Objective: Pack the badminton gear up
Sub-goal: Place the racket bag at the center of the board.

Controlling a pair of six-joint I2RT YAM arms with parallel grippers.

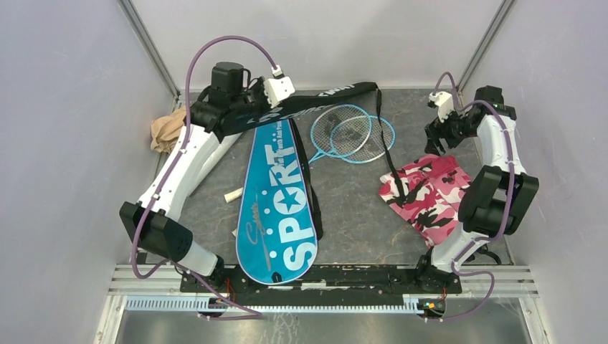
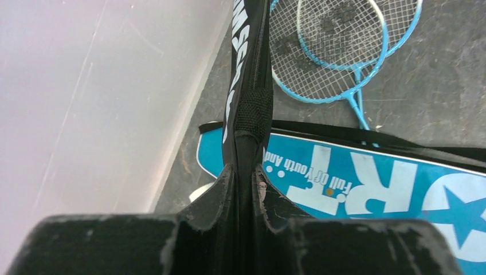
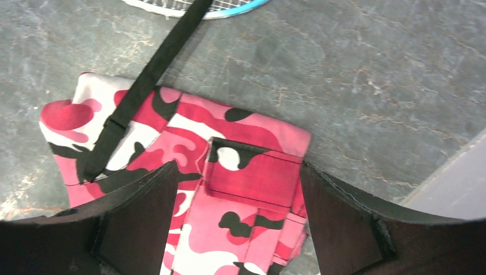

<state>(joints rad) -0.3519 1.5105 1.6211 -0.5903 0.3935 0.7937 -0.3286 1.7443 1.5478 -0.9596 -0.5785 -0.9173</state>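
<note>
While the left gripper (image 2: 243, 183) pinches the edge of the black cover (image 2: 247, 86), two rackets (image 2: 338, 51) lie ahead-right of it and the blue SPORT cover (image 2: 372, 183) just below. The right gripper (image 3: 238, 172), jaws apart, hangs over pink camouflage cloth (image 3: 189, 137), with a black strap (image 3: 155, 63) crossing the cloth at its left.

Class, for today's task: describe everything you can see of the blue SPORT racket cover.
The blue SPORT cover is racket-shaped, glossy-looking blue with big white letters, a blue star and small slogan text, edged in black. It lies flat, face up on the dark table, wide rounded end near the arm bases, narrow end pointing away below the black cover pinched in the left tool. A black strip lies along its right edge.
</note>
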